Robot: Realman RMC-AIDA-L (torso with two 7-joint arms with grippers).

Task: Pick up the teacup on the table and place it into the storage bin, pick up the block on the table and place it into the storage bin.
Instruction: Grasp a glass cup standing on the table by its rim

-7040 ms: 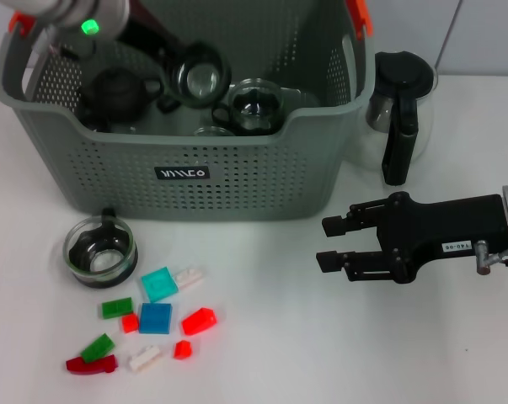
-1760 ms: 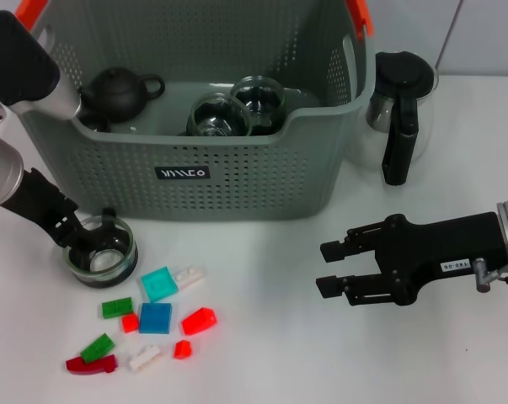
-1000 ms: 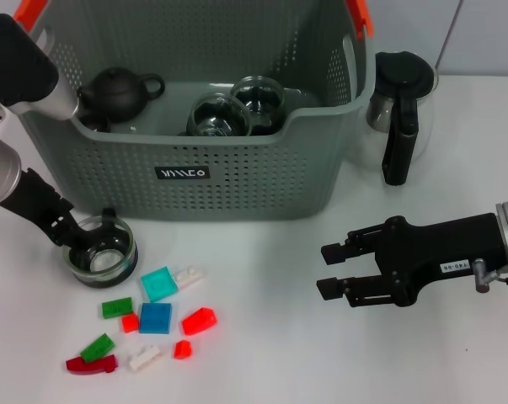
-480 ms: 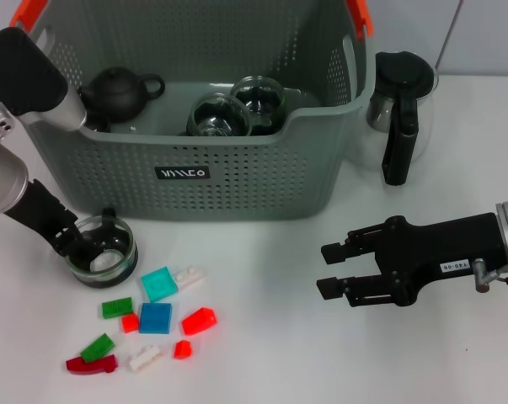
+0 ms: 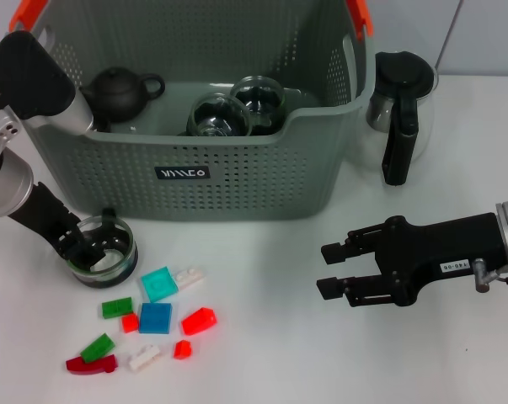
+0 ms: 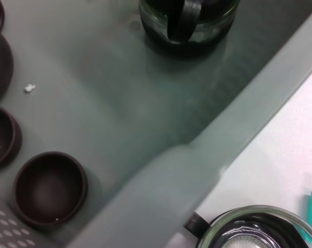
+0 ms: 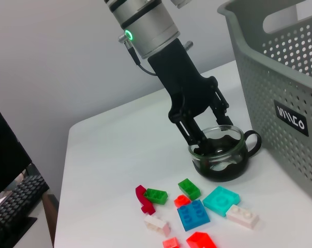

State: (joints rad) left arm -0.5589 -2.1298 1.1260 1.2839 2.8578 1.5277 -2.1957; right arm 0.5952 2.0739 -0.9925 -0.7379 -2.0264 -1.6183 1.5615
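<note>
Left gripper [image 5: 83, 247] is part open at the rim of the glass teacup [image 5: 101, 252], not yet gripping it, just in front of the storage bin [image 5: 237, 181]; right gripper [image 5: 334, 257] is hovering open, well apart.

You've got a clear glossy glass teacup [image 5: 101, 256] at the matt black left gripper [image 5: 78, 248]; bin [image 5: 237, 181] is matt perforated plastic, blocks [image 5: 155, 318] shiny plastic.

grey perforated plastic storage bin [image 5: 237, 181]: 1
glass teacups [image 5: 102, 250]: 3
small plastic blocks [image 5: 155, 318]: 10
dark glass jug [image 5: 399, 105]: 1
</note>
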